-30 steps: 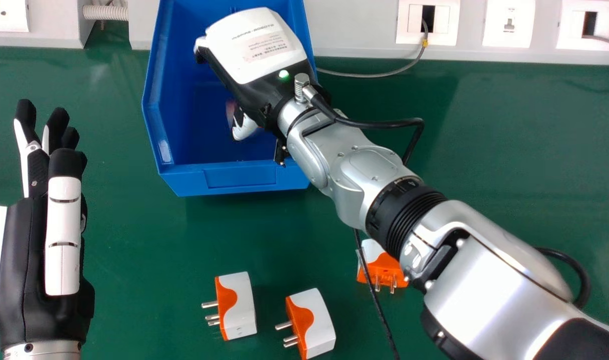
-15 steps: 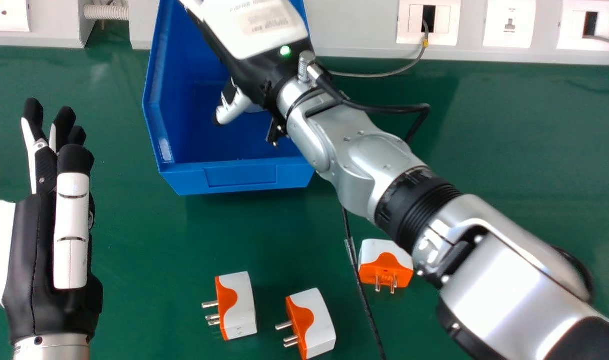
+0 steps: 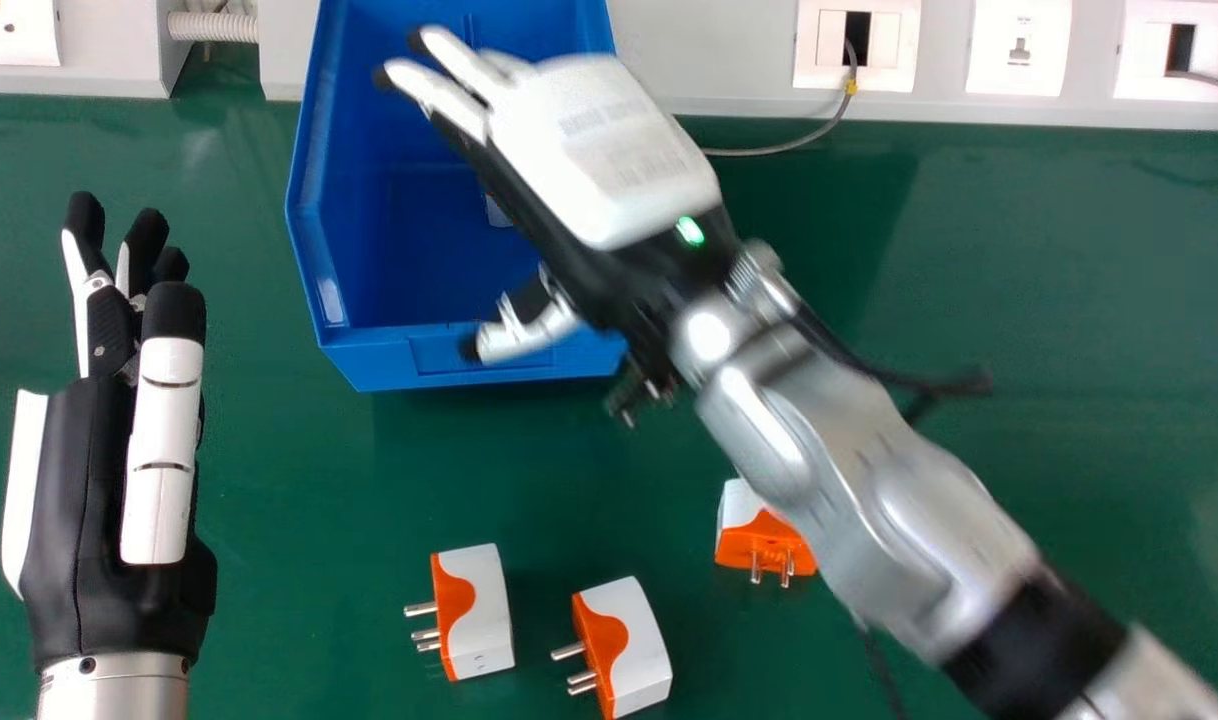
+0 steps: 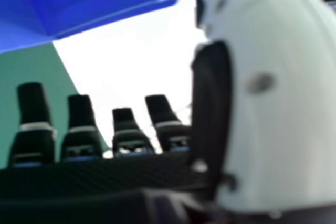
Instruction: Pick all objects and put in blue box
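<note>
Over the right part of the blue box [image 3: 369, 357], my right hand [image 3: 599, 150] is open and holds nothing. The right hand view shows its straight fingers and thumb, my right hand [image 4: 131, 174], with the blue box [image 4: 105, 3] beyond. Inside the box a white piece [image 3: 497, 212] peeks out beside the hand. On the table lie three orange-and-white plugs: one at lower centre [image 3: 479, 610], another to its right [image 3: 634, 645], and a third [image 3: 759, 535] partly covered by the right forearm. At the left, my left hand [image 3: 89, 500] is open and empty, fingers pointing away.
A white wall panel with sockets [image 3: 857, 45] runs along the green table's [image 3: 1049, 300] back edge. A grey cable [image 3: 769, 150] hangs from a socket onto the table behind the right arm. The right arm crosses the table's right half.
My right hand has moved back toward the robot and right, from deep in the box, and its fingers now show straight. My left hand has shifted slightly right.
</note>
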You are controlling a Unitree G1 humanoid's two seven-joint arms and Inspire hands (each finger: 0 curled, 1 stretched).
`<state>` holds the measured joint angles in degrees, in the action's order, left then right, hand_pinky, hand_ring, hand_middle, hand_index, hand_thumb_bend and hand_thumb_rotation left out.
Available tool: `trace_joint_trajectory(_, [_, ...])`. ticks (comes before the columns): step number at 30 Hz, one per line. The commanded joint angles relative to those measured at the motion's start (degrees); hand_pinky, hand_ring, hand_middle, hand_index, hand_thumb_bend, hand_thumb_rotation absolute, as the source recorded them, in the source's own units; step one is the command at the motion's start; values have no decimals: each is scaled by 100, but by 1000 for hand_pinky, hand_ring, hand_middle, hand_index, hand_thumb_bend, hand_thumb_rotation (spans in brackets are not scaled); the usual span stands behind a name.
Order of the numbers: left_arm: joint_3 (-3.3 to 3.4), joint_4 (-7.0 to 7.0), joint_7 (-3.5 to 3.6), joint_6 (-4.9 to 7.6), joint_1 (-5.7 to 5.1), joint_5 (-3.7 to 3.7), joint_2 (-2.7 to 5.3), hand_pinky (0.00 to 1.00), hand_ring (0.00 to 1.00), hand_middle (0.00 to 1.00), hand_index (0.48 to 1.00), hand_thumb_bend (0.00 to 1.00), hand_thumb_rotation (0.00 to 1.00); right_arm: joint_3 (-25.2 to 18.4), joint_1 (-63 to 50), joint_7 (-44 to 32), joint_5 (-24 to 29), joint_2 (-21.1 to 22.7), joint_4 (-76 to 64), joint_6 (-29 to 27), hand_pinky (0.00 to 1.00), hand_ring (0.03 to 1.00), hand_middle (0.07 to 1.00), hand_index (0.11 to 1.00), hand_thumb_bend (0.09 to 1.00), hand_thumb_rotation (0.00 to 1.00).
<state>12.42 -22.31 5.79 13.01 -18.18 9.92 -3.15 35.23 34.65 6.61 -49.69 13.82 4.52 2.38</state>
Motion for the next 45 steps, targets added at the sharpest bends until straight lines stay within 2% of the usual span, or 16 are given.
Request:
trace_joint_trajectory(1, [-1, -63, 15, 63, 3, -22, -48, 1000, 1000, 1000, 1000, 671, 876, -206, -452, 66, -21, 181, -692, -218, 616, 813, 881, 844, 775, 202])
trace_joint_trajectory(4, [-4, -61, 7, 64, -12, -64, -45, 1000, 1000, 1000, 1000, 674, 885, -366, -1008, 41, -17, 367, -1228, -371, 604, 801, 873, 835, 776, 210])
trace_joint_trajectory(7, [-19, -65, 53, 39, -15, 7, -45, 1000, 1000, 1000, 1000, 662, 888, -568, -1604, 12, -75, 597, -1754, -503, 601, 793, 874, 836, 732, 262])
trace_joint_trajectory(13, [5, -45, 94, 35, -31, 92, -54, 1000, 1000, 1000, 1000, 663, 876, -1147, -2639, 328, 67, 826, -2173, -846, 620, 813, 898, 864, 736, 280])
trace_joint_trajectory(17, [19, -14, 91, 77, -36, 64, -66, 1000, 1000, 1000, 1000, 656, 880, -1462, -3023, 440, 196, 858, -2117, -1055, 637, 825, 903, 868, 742, 284])
trace_joint_trajectory(18, [24, -15, 73, 77, -38, 33, -68, 1000, 1000, 1000, 1000, 652, 885, -1531, -3087, 449, 259, 851, -2086, -1111, 642, 827, 902, 865, 745, 284])
trace_joint_trajectory(21, [35, -8, 103, 79, -35, 114, -63, 1000, 1000, 1000, 1000, 654, 885, -1742, -3309, 486, 386, 911, -1977, -1229, 642, 828, 902, 864, 746, 286])
trace_joint_trajectory(22, [36, -15, 112, 68, -39, 133, -65, 1000, 1000, 1000, 1000, 654, 879, -1800, -3362, 537, 367, 923, -1899, -1256, 644, 829, 901, 863, 744, 314])
trace_joint_trajectory(24, [40, -31, 95, 49, -51, 109, -72, 1000, 1000, 1000, 1000, 664, 872, -1893, -3415, 591, 353, 936, -1735, -1337, 640, 821, 891, 848, 754, 332])
trace_joint_trajectory(25, [44, -40, 101, 46, -54, 123, -79, 1000, 1000, 1000, 1000, 667, 872, -1936, -3444, 559, 382, 946, -1637, -1336, 640, 819, 890, 845, 756, 328])
trace_joint_trajectory(28, [58, -78, 109, 6, -59, 151, -105, 1000, 1000, 1000, 1000, 658, 871, -2009, -3442, 605, 390, 966, -1253, -1403, 659, 831, 895, 854, 753, 339])
trace_joint_trajectory(32, [78, -97, 135, -45, -56, 224, -132, 1000, 1000, 1000, 1000, 668, 858, -2007, -3294, 799, 301, 989, -562, -1510, 664, 833, 899, 861, 755, 371])
trace_joint_trajectory(37, [90, -123, 130, -60, -47, 196, -128, 1000, 1000, 1000, 1000, 660, 868, -1903, -3074, 1054, 226, 955, 238, -1616, 665, 829, 897, 862, 782, 401])
trace_joint_trajectory(43, [110, -120, 162, -114, 3, 282, -143, 1000, 1000, 1000, 1000, 662, 857, -1746, -2878, 1302, 112, 913, 937, -1640, 663, 818, 885, 859, 779, 398])
trace_joint_trajectory(45, [121, -105, 173, -113, 22, 289, -153, 1000, 1000, 1000, 1000, 662, 857, -1649, -2776, 1378, 29, 896, 1185, -1573, 668, 819, 884, 860, 771, 407])
